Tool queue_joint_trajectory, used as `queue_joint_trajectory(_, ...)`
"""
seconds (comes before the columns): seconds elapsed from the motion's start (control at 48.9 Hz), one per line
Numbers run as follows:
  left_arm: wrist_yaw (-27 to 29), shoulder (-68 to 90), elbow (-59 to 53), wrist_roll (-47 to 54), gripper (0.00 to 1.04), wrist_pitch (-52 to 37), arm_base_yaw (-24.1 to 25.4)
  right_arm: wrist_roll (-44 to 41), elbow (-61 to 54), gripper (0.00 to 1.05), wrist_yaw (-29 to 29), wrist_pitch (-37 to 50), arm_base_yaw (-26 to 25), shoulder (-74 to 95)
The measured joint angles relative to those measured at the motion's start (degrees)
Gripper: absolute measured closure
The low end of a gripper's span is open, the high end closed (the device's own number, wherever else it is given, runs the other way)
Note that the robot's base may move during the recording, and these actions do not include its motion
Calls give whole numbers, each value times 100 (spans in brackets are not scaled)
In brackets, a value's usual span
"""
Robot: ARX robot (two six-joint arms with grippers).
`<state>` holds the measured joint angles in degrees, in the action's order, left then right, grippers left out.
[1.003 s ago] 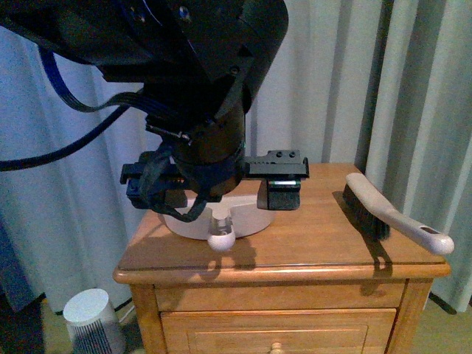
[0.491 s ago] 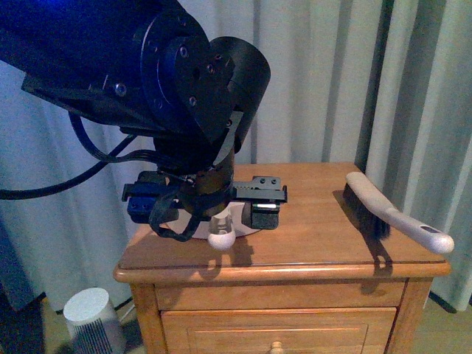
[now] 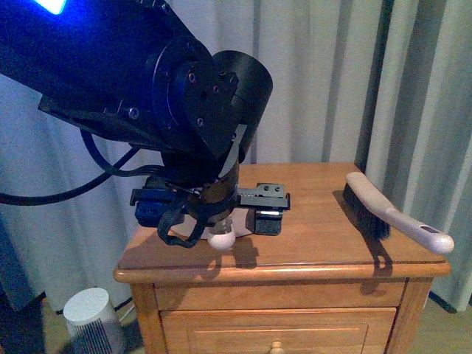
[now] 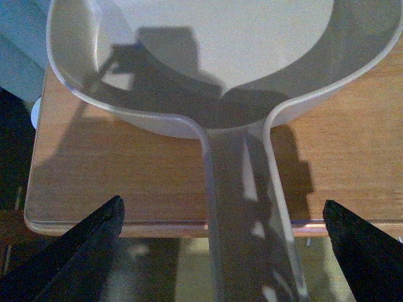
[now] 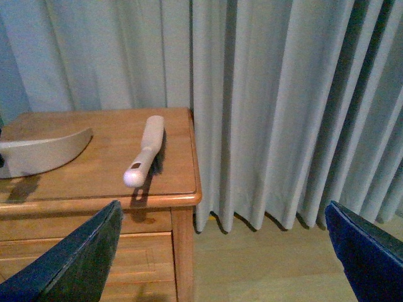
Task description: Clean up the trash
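Spread wide, the left end effector straddles the dustpan handle at the nightstand's near edge; closing on it looks next. The right end effector, also spread, hangs clear of the brush; no trash shows.

The left gripper is showing black; its arm is glowing blue on top. The dustpan is appearing pale pinkish-beige and the nightstand honey-brown with wood grain. The brush is showing a cream handle and black bristles. The curtains are showing pale grey.
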<state>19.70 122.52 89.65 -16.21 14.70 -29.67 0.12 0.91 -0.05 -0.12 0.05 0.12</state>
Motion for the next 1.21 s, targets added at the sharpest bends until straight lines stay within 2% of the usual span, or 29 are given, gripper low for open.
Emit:
queue_joint_trajectory(0.43,-17,59,-87,48,8,-46,-2,0,0,7,2,0,0,0)
queue_joint_trajectory(0.9,-153,59,-175,28,75,-28,0,0,-2,7,0,0,0,0)
queue_joint_trajectory(1.084,-177,26,-297,31,77,-164,11,0,-2,7,0,0,0,0)
queue_joint_trajectory(1.207,-153,-195,-592,205,77,-629,35,0,-2,7,0,0,0,0)
